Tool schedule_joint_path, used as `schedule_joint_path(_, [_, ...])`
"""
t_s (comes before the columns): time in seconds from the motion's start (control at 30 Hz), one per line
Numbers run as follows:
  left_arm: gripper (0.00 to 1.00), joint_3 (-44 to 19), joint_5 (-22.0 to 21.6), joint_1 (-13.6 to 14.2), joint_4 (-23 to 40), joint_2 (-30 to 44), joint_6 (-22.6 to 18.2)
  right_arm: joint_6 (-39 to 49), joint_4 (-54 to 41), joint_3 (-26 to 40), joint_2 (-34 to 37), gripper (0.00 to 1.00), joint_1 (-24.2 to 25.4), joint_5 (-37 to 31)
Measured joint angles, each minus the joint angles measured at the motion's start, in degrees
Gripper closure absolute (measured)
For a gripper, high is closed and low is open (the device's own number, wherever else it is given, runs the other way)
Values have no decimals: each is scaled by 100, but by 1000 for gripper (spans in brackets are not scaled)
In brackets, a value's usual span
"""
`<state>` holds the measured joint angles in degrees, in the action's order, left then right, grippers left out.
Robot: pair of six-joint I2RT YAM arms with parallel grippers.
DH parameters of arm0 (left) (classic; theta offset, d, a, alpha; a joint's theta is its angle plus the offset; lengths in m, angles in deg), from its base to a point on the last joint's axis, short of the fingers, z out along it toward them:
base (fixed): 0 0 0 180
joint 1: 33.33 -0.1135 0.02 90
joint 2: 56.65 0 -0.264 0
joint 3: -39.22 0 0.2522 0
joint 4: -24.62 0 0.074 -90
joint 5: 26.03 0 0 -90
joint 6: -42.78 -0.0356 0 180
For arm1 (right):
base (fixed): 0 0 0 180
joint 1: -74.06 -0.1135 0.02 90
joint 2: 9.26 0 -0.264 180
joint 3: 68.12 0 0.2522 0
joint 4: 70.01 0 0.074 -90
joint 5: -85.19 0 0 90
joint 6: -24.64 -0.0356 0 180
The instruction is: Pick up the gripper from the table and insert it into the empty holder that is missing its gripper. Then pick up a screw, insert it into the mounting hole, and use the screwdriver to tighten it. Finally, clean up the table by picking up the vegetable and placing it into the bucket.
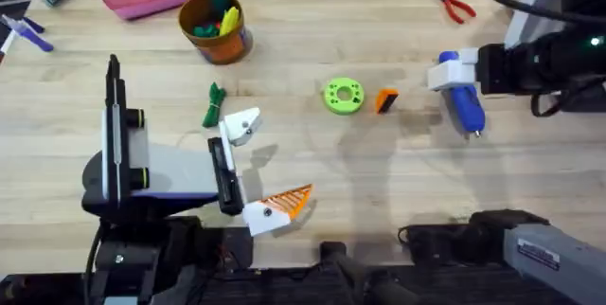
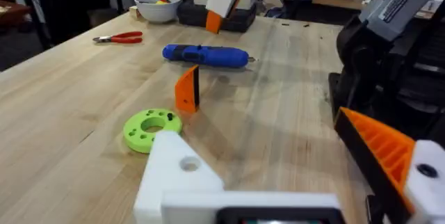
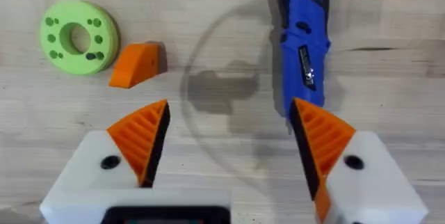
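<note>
Gripper wedge lies loose beside the green disc, probably awaiting pickup. Right gripper hovers wide open beside the screwdriver, while the left gripper sits open, its holder bare.

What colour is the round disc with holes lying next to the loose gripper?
Bright green disc, clearest in the right wrist view, beside the orange gripper.

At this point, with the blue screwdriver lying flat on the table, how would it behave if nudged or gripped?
The screwdriver has a thick round body, so a sideways nudge would probably roll it across the table. It looks rigid, and likely heavy for its size. Its smooth plastic may slip between the ribbed pads, so a grip across mid-body seems safest.
</note>
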<state>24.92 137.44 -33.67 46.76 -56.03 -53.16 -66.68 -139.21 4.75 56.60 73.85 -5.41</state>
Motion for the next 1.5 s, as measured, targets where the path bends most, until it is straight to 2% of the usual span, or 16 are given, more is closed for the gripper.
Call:
schedule_joint_path(0.5, [15,0,0,0,0,0,0,2,103,-1,0,8,0,23])
schedule_joint_path(0.73, [15,0,0,0,0,0,1,-64,131,0,0,8,0,849])
schedule_joint_path(0.9, [15,0,0,0,0,0,2,-760,214,0,2,8,-42,1081])
schedule_joint_path(1.03, [15,0,0,0,0,0,2,-1455,115,0,43,8,-471,743])
schedule_joint_path(1.3, [15,0,0,0,0,0,2,-2585,-40,26,139,8,-1864,-162])
schedule_joint_path(1.5, [16,0,-1,0,0,0,2,-2955,-549,534,639,8,-2143,-377])
